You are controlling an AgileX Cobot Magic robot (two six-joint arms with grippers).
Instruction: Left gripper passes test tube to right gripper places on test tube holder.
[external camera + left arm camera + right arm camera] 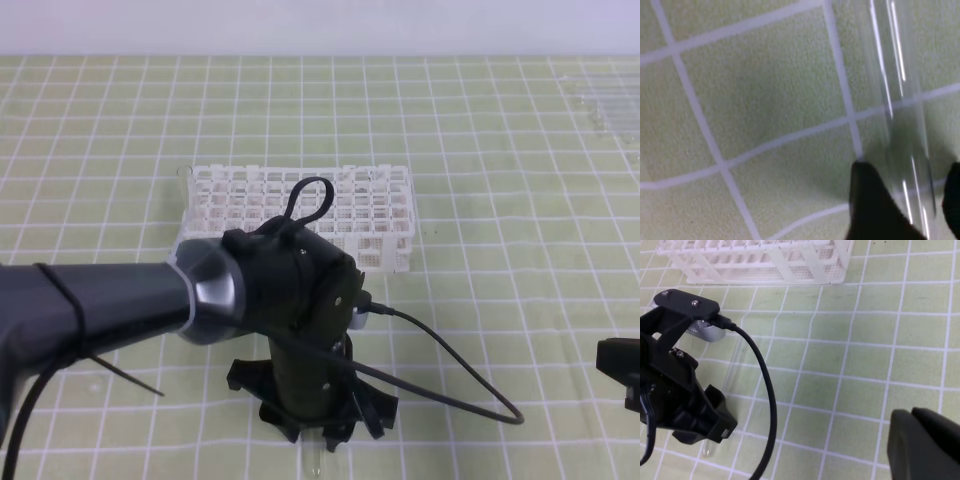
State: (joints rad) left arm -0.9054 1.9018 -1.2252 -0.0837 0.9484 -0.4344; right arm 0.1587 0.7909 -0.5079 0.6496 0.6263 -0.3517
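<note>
Left gripper (322, 432) low at the near edge of the counter (500, 180), pointing down at the green grid mat (480, 330). Its fingers (872, 205) straddle the test tube (902, 125), one dark finger each side in the left wrist view; a gap shows between finger and glass, so fingers are spread around the tube and I cannot tell if they touch it. Test tube lies flat on the mat, clear glass, running away from the camera across the white grid lines. In the high view only a short clear stub of it pokes out below the gripper at the bottom edge. In the right wrist view its rounded end shows just under the left gripper's black body, the rest running up alongside it. Thin black cable (450, 375) loops from the left wrist out to the right over the mat. Dark grey left arm (90, 310) comes in from the left side.

Right gripper (927, 445) sits well apart at the right edge of the high view, low over the mat, fingers closed on nothing.

Test tube holder (300, 215), white lattice rack, stands on the mat behind the left gripper, partly hidden by it. Far right corner: a blurred cluster of clear tubes (605, 100) on the mat.
</note>
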